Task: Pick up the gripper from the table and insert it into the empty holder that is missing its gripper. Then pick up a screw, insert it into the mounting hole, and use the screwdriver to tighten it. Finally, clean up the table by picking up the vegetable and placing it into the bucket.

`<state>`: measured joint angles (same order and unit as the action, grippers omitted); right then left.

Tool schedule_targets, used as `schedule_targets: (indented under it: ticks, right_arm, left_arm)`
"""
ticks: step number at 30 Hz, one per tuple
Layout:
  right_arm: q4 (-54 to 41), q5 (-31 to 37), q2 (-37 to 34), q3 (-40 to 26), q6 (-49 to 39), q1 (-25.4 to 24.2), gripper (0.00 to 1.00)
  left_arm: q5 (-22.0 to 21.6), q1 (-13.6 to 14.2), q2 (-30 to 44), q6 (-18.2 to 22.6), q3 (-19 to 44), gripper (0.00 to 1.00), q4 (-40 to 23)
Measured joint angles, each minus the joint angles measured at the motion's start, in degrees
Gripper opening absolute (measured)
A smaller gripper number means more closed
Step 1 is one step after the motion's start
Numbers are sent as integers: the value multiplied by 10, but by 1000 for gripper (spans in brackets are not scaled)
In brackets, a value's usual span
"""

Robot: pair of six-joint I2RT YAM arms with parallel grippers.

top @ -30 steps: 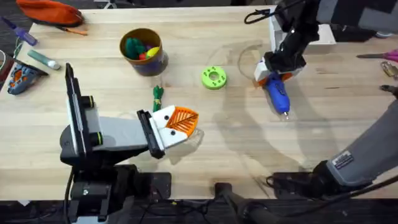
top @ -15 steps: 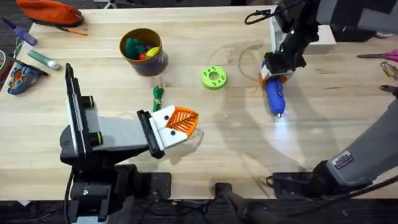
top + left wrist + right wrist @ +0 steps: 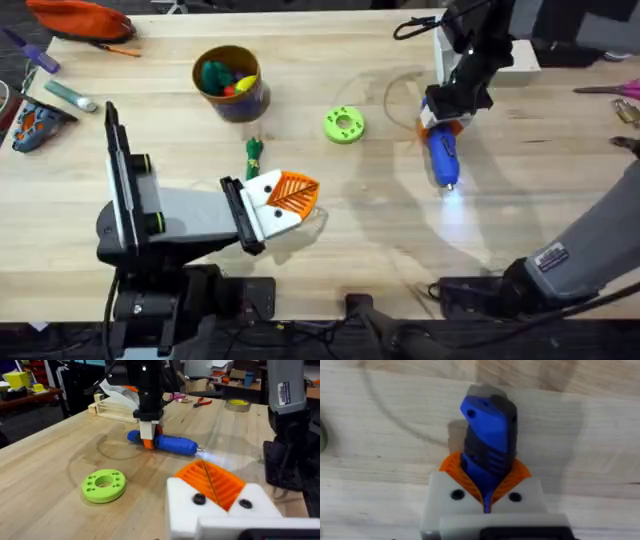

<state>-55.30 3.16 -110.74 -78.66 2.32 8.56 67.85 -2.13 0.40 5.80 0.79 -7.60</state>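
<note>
While the right arm's jaws (image 3: 443, 122) are clamped on the rear end of the blue pen-shaped electric screwdriver (image 3: 442, 155), its thin metal tip points away from them toward the arm bases, with a small patch of light on the light wooden plank counter (image 3: 400, 230) just past the tip. From the right wrist, the orange ribbed pads (image 3: 451, 466) of those jaws (image 3: 487, 477) press either side of the screwdriver's (image 3: 489, 432) blue and dark body. From the left wrist, the same jaws (image 3: 149, 440) come down from above onto the screwdriver (image 3: 167, 443), which lies flat on the counter (image 3: 60, 450).

Well apart from them, the left arm's jaws (image 3: 285, 200) lie low over the counter near its front edge, white brackets with orange ribbed wedges, and I cannot tell whether they are apart or together. Just beyond them lies the tiny dark green toy vegetable (image 3: 254, 156), and farther on stands the round tan-yellow bucket with a dark blue lower part (image 3: 231, 85). A bright lime-green ring-shaped disc (image 3: 344, 125) sits between the two arms' jaws, also seen from the left wrist (image 3: 104, 485)
</note>
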Motion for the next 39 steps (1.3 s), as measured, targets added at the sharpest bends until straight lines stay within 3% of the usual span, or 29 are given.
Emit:
schedule_targets:
  ticks: [13,23,29,39]
  right_arm:
    - [-28,0,168,-80,0,5,27]
    - [45,-5,282,-116,0,67,27]
    - [121,-74,356,-124,16,104,27]
    - [179,-238,426,-126,18,106,26]
  left_arm:
    - [0,0,0,0,0,12,0]
    - [0,0,0,0,0,12,0]
    - [0,0,0,0,0,12,0]
    - [0,0,0,0,0,12,0]
